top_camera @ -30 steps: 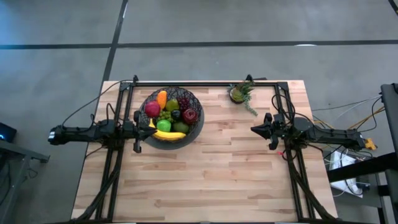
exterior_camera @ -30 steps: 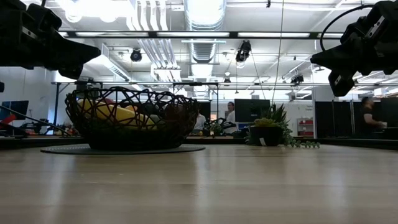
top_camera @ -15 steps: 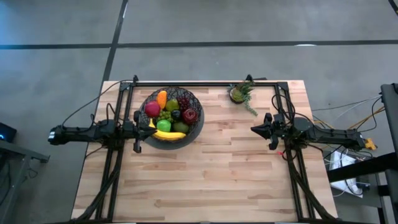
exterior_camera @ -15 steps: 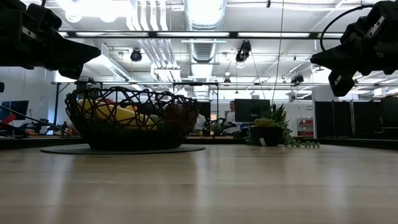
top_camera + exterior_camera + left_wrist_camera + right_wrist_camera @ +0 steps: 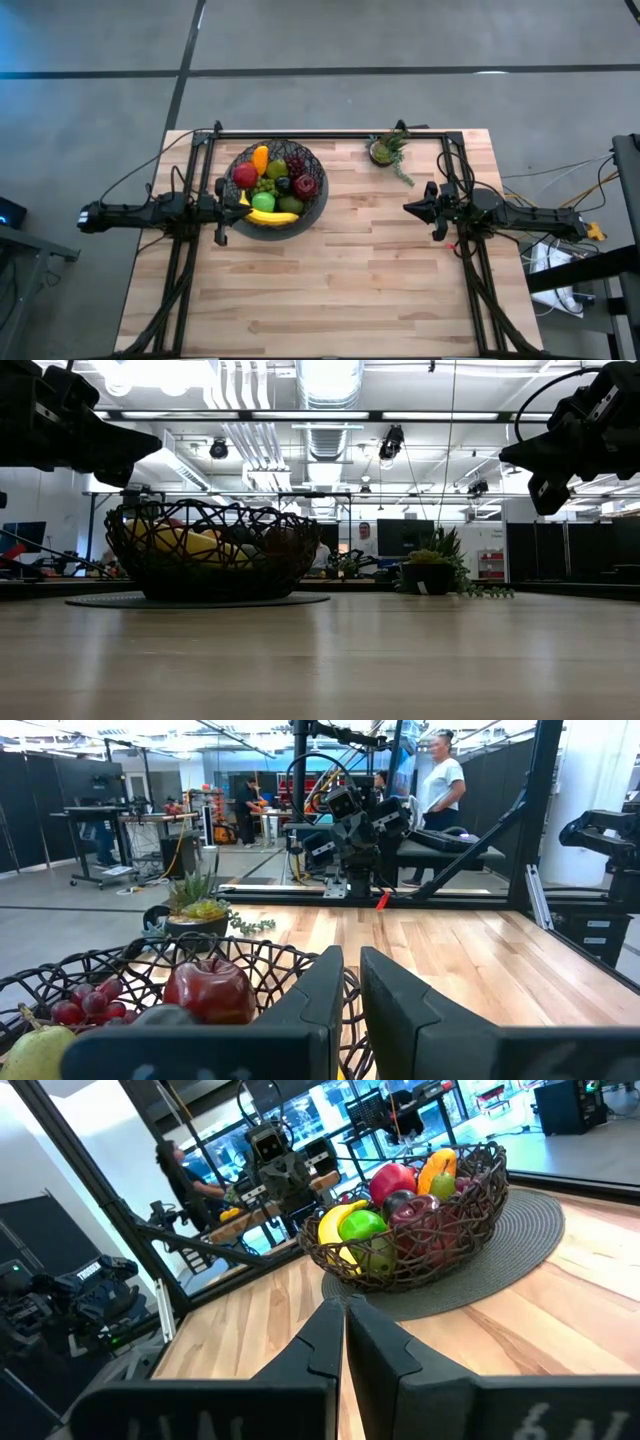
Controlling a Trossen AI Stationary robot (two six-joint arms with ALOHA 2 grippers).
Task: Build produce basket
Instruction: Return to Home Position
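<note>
The dark wire basket (image 5: 317,204) stands on a round grey mat (image 5: 520,1250) at the table's far left. It holds the produce: a red apple (image 5: 245,175), a green apple (image 5: 263,202), a banana (image 5: 272,216), an orange piece (image 5: 261,158), purple grapes (image 5: 296,165) and a dark red apple (image 5: 306,185). My left gripper (image 5: 240,202) is shut and empty. It hovers level over the basket's left rim, well above it in the low view (image 5: 150,445). My right gripper (image 5: 408,208) is shut and empty. It hangs raised over the table's right half and points at the basket (image 5: 470,1210).
A small spiky green plant in a pot (image 5: 388,150) stands at the far edge, right of the basket. A dark frame of bars (image 5: 330,133) runs along the table's far edge and down both sides. Bare wood (image 5: 340,280) lies between the arms and toward the near edge.
</note>
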